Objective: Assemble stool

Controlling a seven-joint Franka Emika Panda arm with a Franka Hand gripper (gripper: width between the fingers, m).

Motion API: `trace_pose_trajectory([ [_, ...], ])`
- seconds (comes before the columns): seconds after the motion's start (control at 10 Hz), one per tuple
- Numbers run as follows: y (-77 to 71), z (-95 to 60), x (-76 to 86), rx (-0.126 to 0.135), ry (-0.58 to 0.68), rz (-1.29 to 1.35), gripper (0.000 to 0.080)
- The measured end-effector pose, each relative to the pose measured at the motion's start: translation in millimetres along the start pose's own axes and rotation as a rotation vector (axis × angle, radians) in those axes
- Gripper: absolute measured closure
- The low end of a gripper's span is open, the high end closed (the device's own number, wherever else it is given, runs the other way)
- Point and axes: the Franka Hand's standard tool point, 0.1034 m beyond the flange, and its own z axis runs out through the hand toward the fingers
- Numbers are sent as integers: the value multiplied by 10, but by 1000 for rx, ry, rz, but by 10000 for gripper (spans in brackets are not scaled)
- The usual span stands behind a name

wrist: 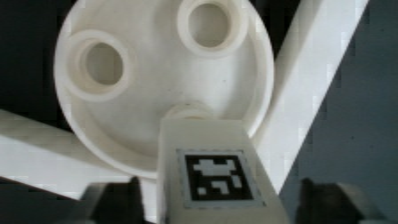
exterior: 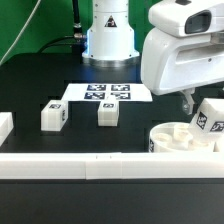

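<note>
The tool [wrist: 222, 203] stands over one short white plastic block leg [wrist: 217, 150], which carries a black-and-white square tag on the face turned to the wrist camera. One dark finger [wrist: 111, 204] is on each long side of this leg and very near to it, so the opening is about as wide as the leg itself. In the wrist view a thin dark line seems to lie between each finger and the leg. I cannot tell whether the jaws press on the leg or only stand just beside it. Nothing else is between the fingers.

The far end of this leg reaches a hole in the thick round white plastic disc seat [wrist: 151, 110], and two more oval holes show in the seat's face. In the exterior view the seat lies on the black surface [exterior: 30, 95] at the exterior view's right. It is just behind the long white rail [exterior: 90, 165] that runs along the front. The leg between the fingers is at the seat's right side, under the white body of the arm.

Two more white block legs with tags stand on the surface, one [exterior: 54, 116] toward the exterior view's left and one [exterior: 107, 113] near the middle. They are apart from each other and well apart from the seat. The middle one is just in front of the marker board [exterior: 108, 92].
</note>
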Motion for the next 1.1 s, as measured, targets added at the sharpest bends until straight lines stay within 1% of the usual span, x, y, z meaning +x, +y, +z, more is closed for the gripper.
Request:
trace_pose_trajectory([
  [0.1,1,1,-1,0,0,0,454],
  [0.2,2,2,-2,0,0,0,585],
  [0.3,3,1,-1,0,0,0,740],
  [0.4,3,0,-1,1,0,16,780],
  [0.5,7,1,-5,3,1,34,780],
  [0.6,33,6,-32,18,2,68,795],
  [0.7,36,13,-43,42,2,189,798],
  [1.0,25,18,-42,41,1,217,798],
  [1.1,24,21,-43,41,0,217,707],
])
